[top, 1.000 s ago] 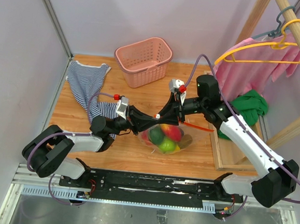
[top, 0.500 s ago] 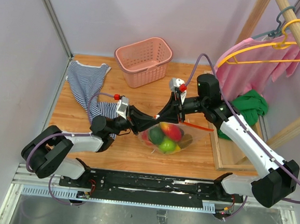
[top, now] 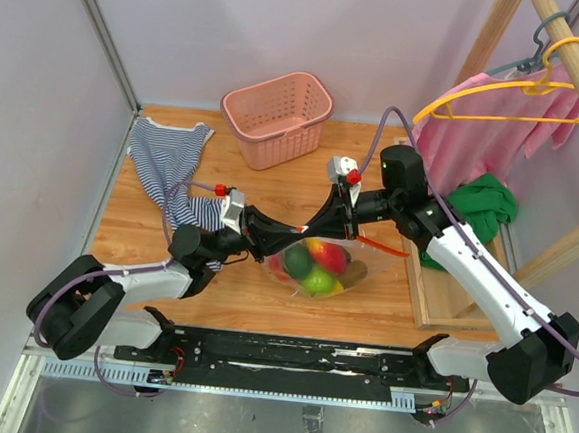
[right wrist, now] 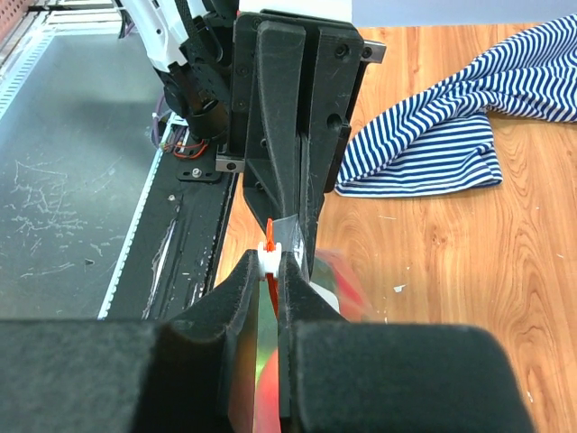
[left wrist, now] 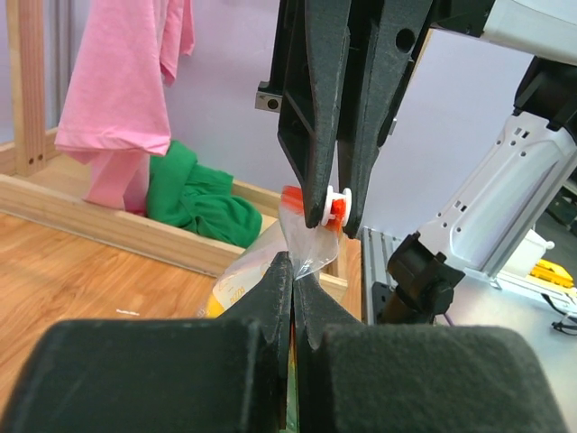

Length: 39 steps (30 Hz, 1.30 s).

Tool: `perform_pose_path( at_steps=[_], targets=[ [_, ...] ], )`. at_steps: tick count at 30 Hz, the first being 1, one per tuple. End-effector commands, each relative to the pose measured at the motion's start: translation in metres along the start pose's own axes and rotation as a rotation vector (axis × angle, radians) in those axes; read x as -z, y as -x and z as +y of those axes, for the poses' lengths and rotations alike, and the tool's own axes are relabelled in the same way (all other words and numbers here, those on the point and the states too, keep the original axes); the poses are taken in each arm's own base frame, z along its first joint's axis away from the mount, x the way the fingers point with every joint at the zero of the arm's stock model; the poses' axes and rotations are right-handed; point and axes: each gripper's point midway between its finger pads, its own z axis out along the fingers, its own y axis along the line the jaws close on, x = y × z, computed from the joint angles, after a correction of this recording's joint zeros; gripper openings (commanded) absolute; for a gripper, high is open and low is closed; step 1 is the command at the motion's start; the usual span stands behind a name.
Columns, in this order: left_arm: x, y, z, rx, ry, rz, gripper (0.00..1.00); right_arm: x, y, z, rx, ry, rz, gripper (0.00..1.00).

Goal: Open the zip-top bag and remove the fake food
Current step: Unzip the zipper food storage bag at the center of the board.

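Note:
The zip-top bag (top: 357,270) rests on the wooden table (top: 176,315), its top corner pulled up between both arms. Inside it lies the fake food: a red apple (top: 334,257), a light green fruit (top: 317,279) and a dark green piece (top: 298,261). My left gripper (left wrist: 293,268) is shut on the clear plastic corner (left wrist: 311,248) of the bag. Right against it, my right gripper (right wrist: 271,263) is shut on the white slider (left wrist: 334,208) of the red-orange zip strip (top: 382,246). The two grippers meet tip to tip above the bag (top: 312,225).
A pink slotted basket (top: 277,115) stands at the back. A striped shirt (top: 168,162) lies at the left. On the right, a pink garment (top: 487,127) hangs on a grey-blue hanger over green cloth (top: 481,207) in a wooden frame (top: 443,309).
My right gripper's jaws have closed onto the white slider. The left arm's elbow has shifted slightly left.

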Motion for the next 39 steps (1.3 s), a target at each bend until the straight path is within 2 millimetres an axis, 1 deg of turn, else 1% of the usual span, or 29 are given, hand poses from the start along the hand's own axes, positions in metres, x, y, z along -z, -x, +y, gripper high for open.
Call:
perform_pose_path(
  at_steps=[1, 12, 15, 20, 27, 32, 39],
  targets=[
    [0.003, 0.015, -0.003, -0.068, 0.015, -0.055, 0.0, 0.006, -0.007, 0.004, 0.028, -0.015, 0.023, 0.01],
    [0.012, 0.023, -0.006, -0.083, 0.043, -0.1, 0.0, 0.009, -0.025, 0.004, 0.046, -0.016, 0.063, 0.01],
    [0.014, 0.026, -0.008, -0.085, 0.042, -0.114, 0.0, 0.011, -0.024, 0.003, 0.042, -0.019, 0.062, 0.01],
    [0.017, 0.026, -0.006, -0.089, 0.056, -0.118, 0.0, 0.014, -0.024, 0.002, 0.042, -0.029, 0.061, 0.01],
    [0.018, 0.029, -0.011, -0.08, 0.041, -0.13, 0.0, 0.014, -0.027, 0.001, 0.034, -0.025, 0.061, 0.01],
    [0.023, 0.029, -0.009, -0.068, 0.057, -0.143, 0.0, 0.019, -0.027, 0.001, 0.051, -0.037, 0.069, 0.01],
    [0.029, 0.034, -0.004, -0.008, 0.077, -0.169, 0.0, 0.026, -0.03, 0.003, 0.095, -0.035, 0.089, 0.01]
  ],
)
